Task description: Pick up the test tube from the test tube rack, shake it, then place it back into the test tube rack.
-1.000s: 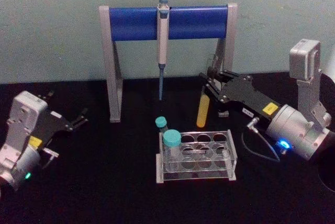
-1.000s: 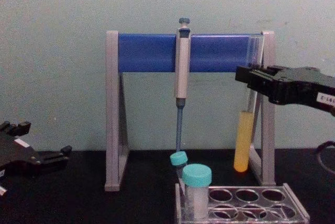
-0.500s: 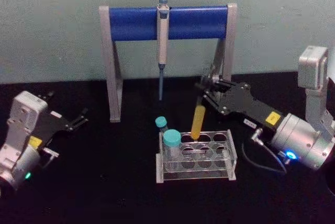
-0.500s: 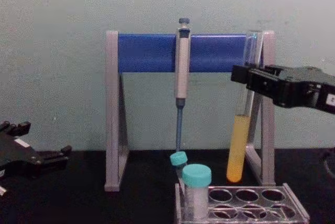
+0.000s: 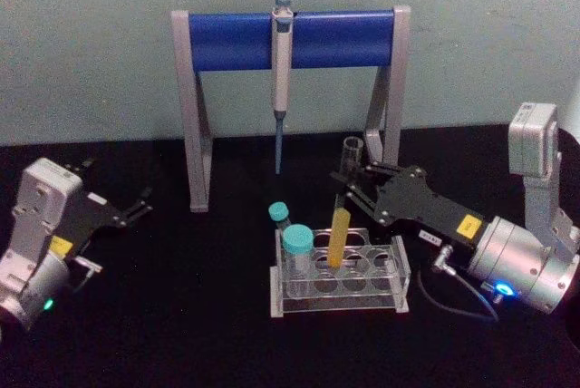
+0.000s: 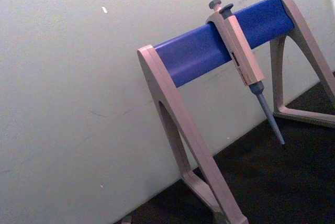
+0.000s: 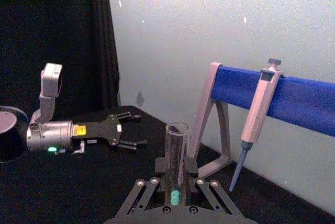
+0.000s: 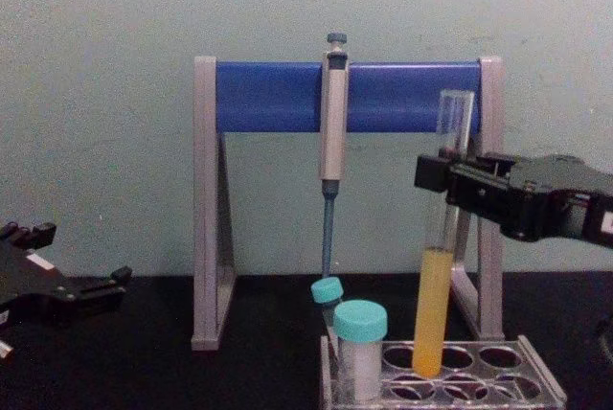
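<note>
The test tube (image 5: 343, 216) is a tall clear glass tube without a cap, and yellow liquid fills its lower part. My right gripper (image 5: 350, 190) is shut on the test tube's bare upper half. It holds the tube almost upright over the test tube rack (image 5: 399, 272). From the chest, the test tube (image 8: 436, 285) has its rounded bottom just above the holes of the clear rack (image 8: 536, 386), with the right gripper (image 8: 442, 178) well above. The right wrist view has the tube's open mouth (image 7: 177, 130) above the pads. My left gripper (image 5: 136, 209) rests open at far left.
Two teal-capped tubes (image 5: 297, 241) (image 5: 278, 212) stand at the rack's left end. Behind the rack rises the grey-and-blue pipette stand (image 5: 227, 41) with a pipette (image 5: 282, 71) hanging from its bar. A cable (image 5: 453, 302) loops by the right arm. The table is black.
The right gripper has come toward me with the test tube. The tube went from hanging above and behind the rack to having its bottom just above the rack's holes. The left arm stayed put.
</note>
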`<action>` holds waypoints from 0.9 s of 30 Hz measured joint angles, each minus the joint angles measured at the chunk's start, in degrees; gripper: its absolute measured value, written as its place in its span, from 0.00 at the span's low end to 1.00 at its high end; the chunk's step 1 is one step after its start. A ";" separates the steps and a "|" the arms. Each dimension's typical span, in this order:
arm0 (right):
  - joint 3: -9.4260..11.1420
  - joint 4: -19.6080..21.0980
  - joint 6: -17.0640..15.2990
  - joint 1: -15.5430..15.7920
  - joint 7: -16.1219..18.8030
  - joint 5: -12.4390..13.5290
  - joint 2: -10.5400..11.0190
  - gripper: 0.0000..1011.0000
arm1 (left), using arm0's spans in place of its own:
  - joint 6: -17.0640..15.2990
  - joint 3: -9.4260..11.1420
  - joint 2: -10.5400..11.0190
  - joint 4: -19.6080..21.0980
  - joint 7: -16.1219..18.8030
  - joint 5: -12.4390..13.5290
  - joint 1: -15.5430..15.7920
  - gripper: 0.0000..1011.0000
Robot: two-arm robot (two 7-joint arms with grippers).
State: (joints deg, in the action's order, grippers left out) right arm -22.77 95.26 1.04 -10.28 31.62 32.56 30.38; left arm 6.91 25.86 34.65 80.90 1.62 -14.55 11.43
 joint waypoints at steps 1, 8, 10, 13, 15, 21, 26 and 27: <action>-0.22 -0.23 0.00 -0.11 -0.01 -0.03 0.00 0.23 | 0.00 0.00 0.00 0.00 0.00 0.00 0.00 0.99; -1.19 -1.68 0.02 -0.87 -0.13 -0.41 -0.33 0.23 | 0.00 0.00 0.00 0.00 0.00 0.00 0.00 0.99; -1.33 -2.02 0.02 -1.05 -0.26 -0.56 -0.46 0.23 | 0.00 0.00 0.00 0.00 0.00 0.00 0.00 0.99; -1.53 -2.59 0.02 -1.34 -0.52 -0.78 -0.69 0.23 | 0.00 0.00 0.00 0.00 0.00 0.00 0.00 0.99; -1.68 -3.12 0.01 -1.56 -0.65 -0.93 -0.93 0.23 | 0.00 0.00 0.00 0.00 0.00 0.00 0.00 0.99; -1.99 -4.45 0.00 -2.11 -0.75 -1.07 -1.50 0.23 | 0.00 0.00 0.00 0.00 0.00 0.00 0.00 0.99; -3.07 -6.48 -0.42 -2.95 -0.17 -1.29 -2.25 0.23 | 0.00 0.00 0.00 0.00 0.00 0.00 0.00 0.99; -3.15 -6.60 -0.47 -3.00 -0.14 -1.33 -2.30 0.23 | 0.00 0.00 0.00 0.00 0.00 0.00 0.00 0.99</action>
State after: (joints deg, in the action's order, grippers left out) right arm -25.92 88.66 0.58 -13.28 31.48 31.23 28.08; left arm 6.91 25.86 34.65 80.90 1.62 -14.55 11.43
